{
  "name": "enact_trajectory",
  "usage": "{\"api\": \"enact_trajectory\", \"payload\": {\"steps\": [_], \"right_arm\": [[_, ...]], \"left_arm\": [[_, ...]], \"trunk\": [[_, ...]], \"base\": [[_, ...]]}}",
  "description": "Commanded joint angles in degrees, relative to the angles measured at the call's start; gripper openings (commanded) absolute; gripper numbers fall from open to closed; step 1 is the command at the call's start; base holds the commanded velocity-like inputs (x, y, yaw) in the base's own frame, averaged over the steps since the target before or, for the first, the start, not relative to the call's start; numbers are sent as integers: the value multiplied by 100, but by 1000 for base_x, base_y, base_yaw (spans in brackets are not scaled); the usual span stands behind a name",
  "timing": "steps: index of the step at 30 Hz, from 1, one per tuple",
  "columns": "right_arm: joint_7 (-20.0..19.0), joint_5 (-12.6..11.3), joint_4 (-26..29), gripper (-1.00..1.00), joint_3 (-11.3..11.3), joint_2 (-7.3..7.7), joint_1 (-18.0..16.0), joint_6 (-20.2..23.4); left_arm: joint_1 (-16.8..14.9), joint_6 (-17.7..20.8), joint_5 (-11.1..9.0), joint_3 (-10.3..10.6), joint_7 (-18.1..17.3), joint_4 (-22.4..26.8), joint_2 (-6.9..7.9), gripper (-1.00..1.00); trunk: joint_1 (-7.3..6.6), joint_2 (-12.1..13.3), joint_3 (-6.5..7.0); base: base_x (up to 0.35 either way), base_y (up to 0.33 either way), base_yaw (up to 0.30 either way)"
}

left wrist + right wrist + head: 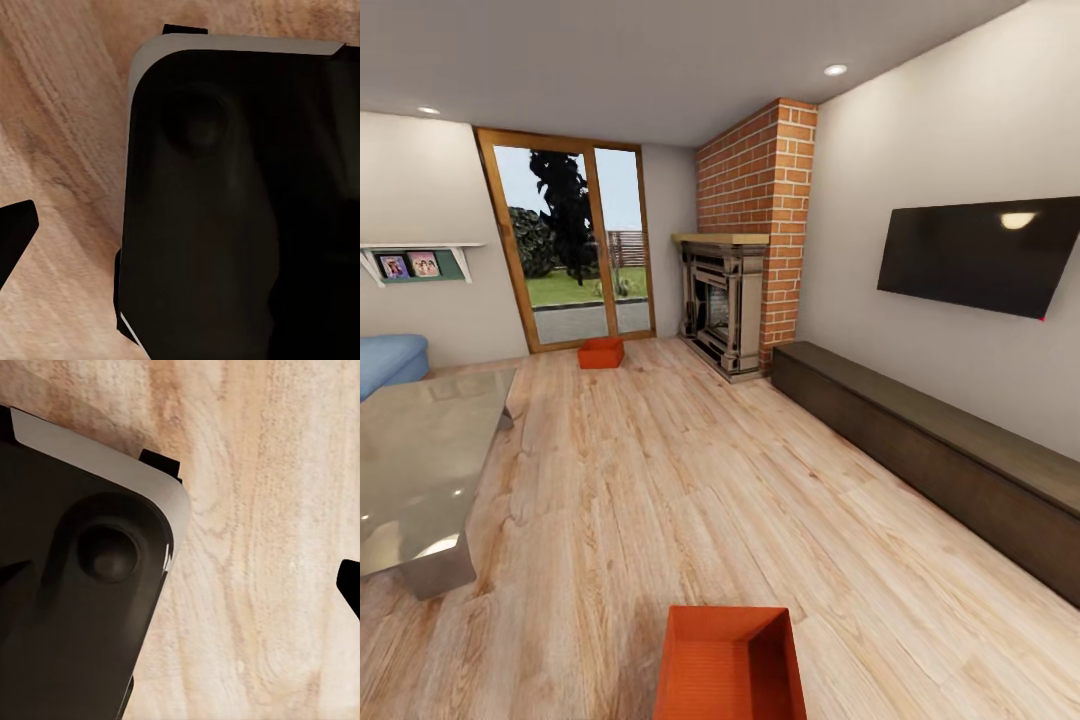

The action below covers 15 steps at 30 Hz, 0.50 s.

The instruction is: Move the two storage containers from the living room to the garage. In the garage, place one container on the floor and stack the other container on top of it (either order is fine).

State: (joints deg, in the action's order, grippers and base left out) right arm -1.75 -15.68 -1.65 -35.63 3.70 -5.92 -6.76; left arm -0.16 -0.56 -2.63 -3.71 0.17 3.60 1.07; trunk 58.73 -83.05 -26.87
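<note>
step: approach, nothing picked up | near container (730,665) on wood floor (690,480) just ahead, far container (601,352) by glass door (575,245) | my grippers: can't tell | next: close in, lower arms

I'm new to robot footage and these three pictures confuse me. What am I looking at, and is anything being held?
This is a simulated wheeled robot with two arms. The large picture comes from its head camera, looking into a living room: one orange-red storage container sits on the wood floor just ahead, a second container lies far off by the glass door. A fireplace, a low cabinet and a glass table stand around. The other two pictures come from cameras on each wrist; they show dark robot bodywork above floorboards. Nothing appears held.
</note>
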Motion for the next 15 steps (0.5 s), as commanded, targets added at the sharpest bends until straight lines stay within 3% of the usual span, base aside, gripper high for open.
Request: {"api": "enact_trajectory", "payload": {"steps": [1,5,15], "right_arm": [[-18,-61,-16,100,-46,-2,-6,-33],[-19,-165,-12,100,-40,-7,-6,-33],[-18,-172,-11,100,-40,-9,-6,-36]], "left_arm": [[-2,-6,-28,-33,1,1,-1,100],[-2,-6,-28,-33,1,1,-1,100],[-2,-11,-28,-33,5,1,-1,100]], "trunk": [[0,-3,-5],[0,-3,-15],[0,-3,-103]], "base": [[0,0,0],[0,0,0],[0,0,0]]}}
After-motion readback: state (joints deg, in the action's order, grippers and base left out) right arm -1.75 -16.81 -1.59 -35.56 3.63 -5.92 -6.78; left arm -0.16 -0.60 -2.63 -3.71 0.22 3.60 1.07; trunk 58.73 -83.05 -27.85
